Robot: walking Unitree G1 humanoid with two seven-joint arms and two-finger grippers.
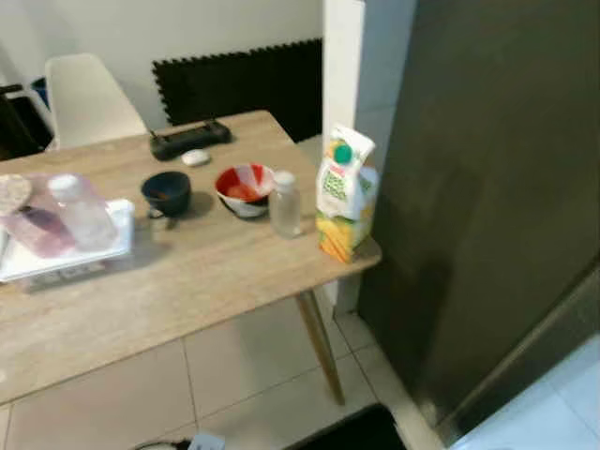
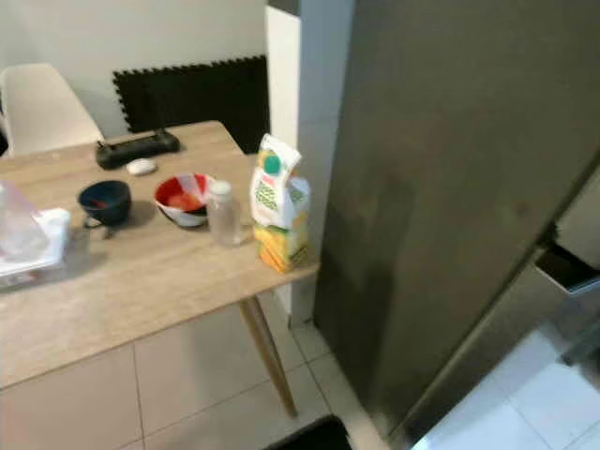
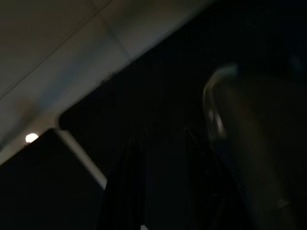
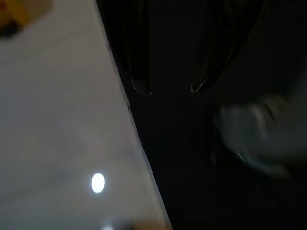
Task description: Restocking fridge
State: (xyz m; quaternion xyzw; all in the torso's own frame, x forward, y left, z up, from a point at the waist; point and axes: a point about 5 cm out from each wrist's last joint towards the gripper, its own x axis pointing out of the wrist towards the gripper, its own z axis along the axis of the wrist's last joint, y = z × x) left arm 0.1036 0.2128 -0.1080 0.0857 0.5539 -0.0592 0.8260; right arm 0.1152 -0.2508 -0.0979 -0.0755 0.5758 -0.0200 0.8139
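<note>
Juice carton (image 1: 345,194) at table (image 1: 187,281) corner, beside fridge (image 1: 487,187)

A: non-task stuff on the wooden table (image 1: 187,281)?
B: dark blue cup (image 1: 166,192) mid-table, red-and-white bowl (image 1: 244,188) just right of it. Black controller-like device (image 1: 190,139) at the far edge, small white object (image 1: 195,157) just in front of it
A: left side?
B: white tray (image 1: 66,246) with clear plastic containers (image 1: 56,217) on it
A: around the table?
B: white chair (image 1: 86,99) far left, black foam mat (image 1: 242,82) against the far wall, pale tiled floor (image 1: 244,384) near
</note>
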